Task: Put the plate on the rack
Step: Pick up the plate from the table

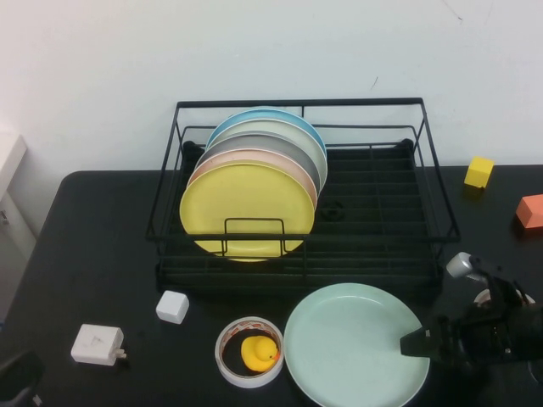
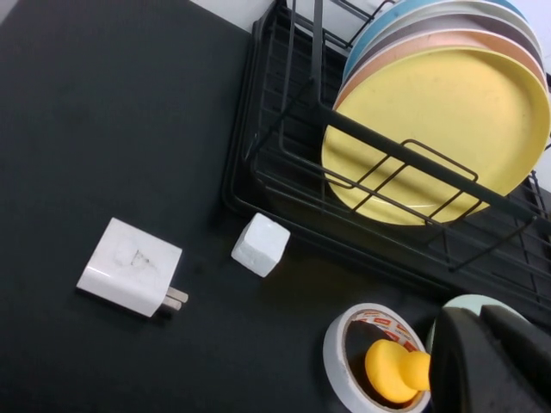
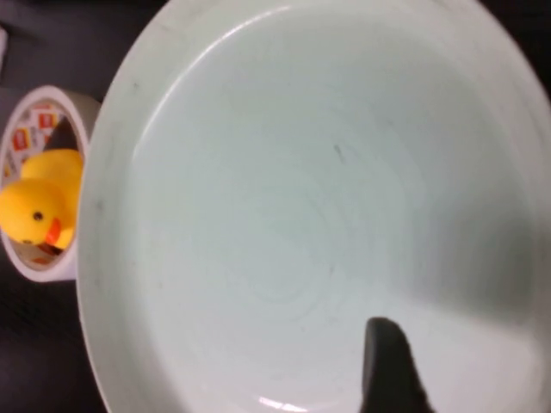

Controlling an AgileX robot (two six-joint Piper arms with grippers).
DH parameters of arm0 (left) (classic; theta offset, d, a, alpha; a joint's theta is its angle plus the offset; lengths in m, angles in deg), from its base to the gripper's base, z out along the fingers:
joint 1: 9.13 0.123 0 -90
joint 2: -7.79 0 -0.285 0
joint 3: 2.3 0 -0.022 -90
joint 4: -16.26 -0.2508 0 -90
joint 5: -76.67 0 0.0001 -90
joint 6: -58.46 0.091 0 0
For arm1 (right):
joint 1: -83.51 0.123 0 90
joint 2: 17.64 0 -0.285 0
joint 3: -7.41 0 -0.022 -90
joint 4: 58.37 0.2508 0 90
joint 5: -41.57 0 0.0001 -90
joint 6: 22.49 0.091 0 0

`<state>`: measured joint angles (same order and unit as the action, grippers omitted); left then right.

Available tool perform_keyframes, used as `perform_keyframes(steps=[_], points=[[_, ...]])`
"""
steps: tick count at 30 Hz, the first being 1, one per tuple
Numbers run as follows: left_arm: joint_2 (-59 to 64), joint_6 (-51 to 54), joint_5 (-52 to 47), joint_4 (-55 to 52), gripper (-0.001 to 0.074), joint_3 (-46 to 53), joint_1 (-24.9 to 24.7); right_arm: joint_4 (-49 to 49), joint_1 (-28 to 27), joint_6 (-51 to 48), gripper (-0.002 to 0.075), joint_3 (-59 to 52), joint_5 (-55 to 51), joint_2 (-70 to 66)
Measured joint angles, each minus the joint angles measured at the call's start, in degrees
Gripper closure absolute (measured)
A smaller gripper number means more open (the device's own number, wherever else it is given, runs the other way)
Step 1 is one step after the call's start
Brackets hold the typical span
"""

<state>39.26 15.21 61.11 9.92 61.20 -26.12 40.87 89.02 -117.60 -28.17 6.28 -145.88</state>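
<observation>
Presently:
Plate (image 1: 352,343): flat on worktop (image 1: 85,246), just before rack (image 1: 373,191); likely stiff, light, slick; take by rim.
Right tool (image 1: 410,344): at plate's right rim, one finger over it; grip unclear.
Left tool (image 2: 491,361): parked near-left, state unclear.

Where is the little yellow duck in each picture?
High view: the duck sits inside the tape roll, near the front edge.
Left wrist view: duck at the bottom, inside the roll.
Right wrist view: duck at the left edge.
Shared landmark: the mint-green plate beside it.
</observation>
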Motion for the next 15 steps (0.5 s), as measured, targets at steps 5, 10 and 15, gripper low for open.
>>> perform_keyframes(steps=[5, 10, 15], points=[[0.0, 0.2, 0.0, 0.0, 0.0737, 0.0, 0.0, 0.8, 0.0, -0.1, 0.0419, 0.2, -0.7, -1.4], [0.0, 0.5, 0.3, 0.0, 0.0737, 0.0, 0.0, 1.3, 0.0, -0.2, 0.0597, 0.2, 0.1, -1.9], [0.0, 0.5, 0.3, 0.0, 0.0738, 0.0, 0.0, 1.6, 0.0, -0.2, 0.0708, 0.2, 0.0, -2.2]])
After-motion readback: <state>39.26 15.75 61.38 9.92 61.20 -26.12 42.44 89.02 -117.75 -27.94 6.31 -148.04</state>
